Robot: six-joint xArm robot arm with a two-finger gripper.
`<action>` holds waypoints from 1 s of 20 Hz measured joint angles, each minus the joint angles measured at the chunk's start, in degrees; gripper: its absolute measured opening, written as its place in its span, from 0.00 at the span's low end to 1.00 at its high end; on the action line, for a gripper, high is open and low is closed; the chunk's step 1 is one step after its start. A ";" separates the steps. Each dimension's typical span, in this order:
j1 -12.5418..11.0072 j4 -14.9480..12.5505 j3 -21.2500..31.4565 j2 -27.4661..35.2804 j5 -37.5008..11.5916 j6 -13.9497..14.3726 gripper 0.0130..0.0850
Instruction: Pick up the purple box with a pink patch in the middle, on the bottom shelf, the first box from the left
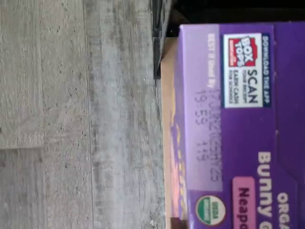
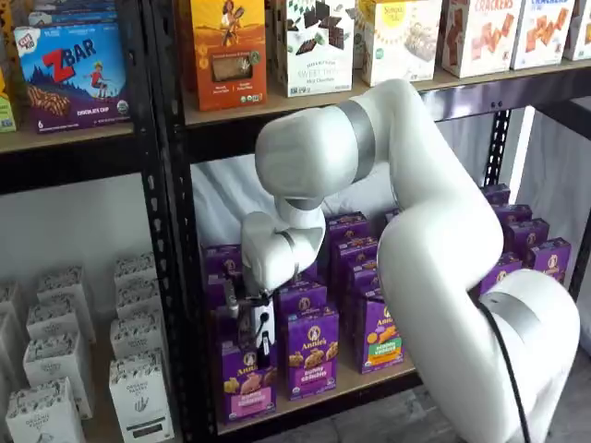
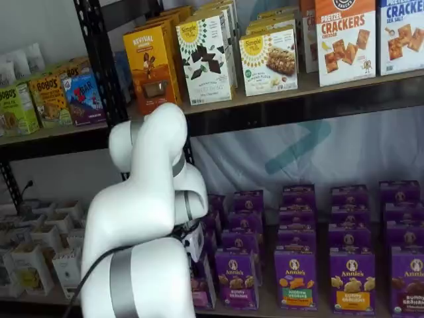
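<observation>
The gripper (image 2: 259, 343) is hanging right at the purple box (image 2: 246, 380) on the bottom shelf (image 2: 369, 380); its jaws are side-on, so I cannot tell their state; a skewed grasp is risking nudging the neighbouring magenta-banded box (image 2: 312, 353), which is crowding the target

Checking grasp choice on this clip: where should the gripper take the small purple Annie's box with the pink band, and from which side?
Probably across the upper part of the small upright purple cardboard box, coming down from above at the shelf front. It stands upright at the row's end, a neighbouring purple box close beside it, so its top is freest. The gripper already hangs there; its finger gap cannot be told.
</observation>
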 joint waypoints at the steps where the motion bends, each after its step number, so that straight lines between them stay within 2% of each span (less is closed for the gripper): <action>1: -0.01 -0.15 0.05 -0.03 -0.07 0.13 0.28; 11: 0.00 0.21 0.36 -0.35 -0.18 -0.18 0.28; 12: 0.03 0.26 0.37 -0.40 -0.10 -0.20 0.22; 20: 0.29 -0.50 1.75 -1.41 -0.80 0.75 0.22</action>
